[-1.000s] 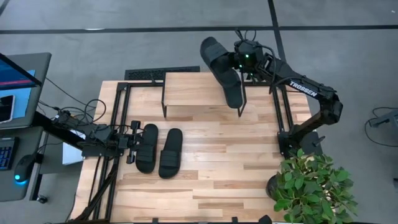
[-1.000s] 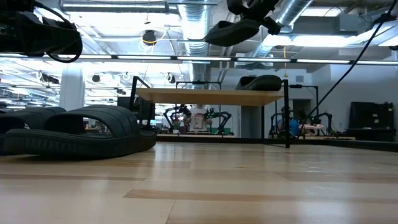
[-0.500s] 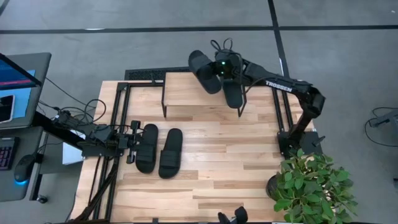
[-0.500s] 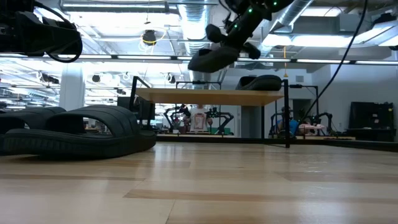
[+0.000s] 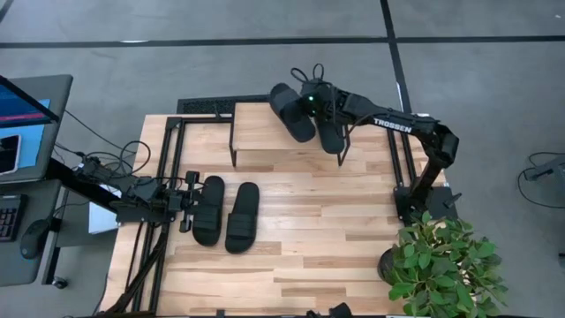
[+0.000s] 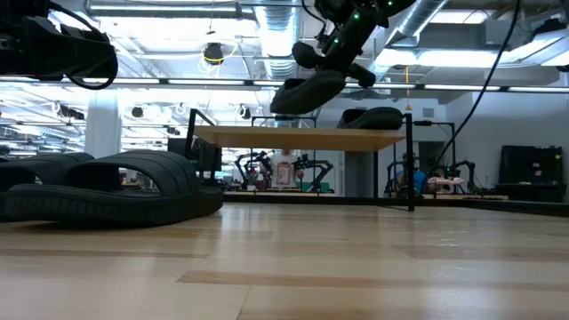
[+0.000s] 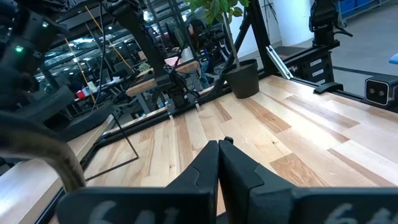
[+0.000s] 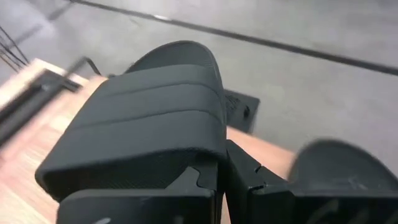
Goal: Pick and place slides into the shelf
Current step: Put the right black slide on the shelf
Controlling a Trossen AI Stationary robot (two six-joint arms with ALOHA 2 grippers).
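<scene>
Right gripper (image 5: 316,100) fingers clamped on a slide (image 5: 292,112) above the shelf (image 5: 265,132); looks light, soft, best gripped at strap. Left gripper (image 5: 183,203) fingers together, near counter's left edge.

You have two dark, slender arms; the right arm (image 5: 402,128) carries white "TROSSEN" lettering on its link and a green light glowing at its wrist. Black cables loop off that wrist, and more cables trail along the left arm (image 5: 115,190).
</scene>
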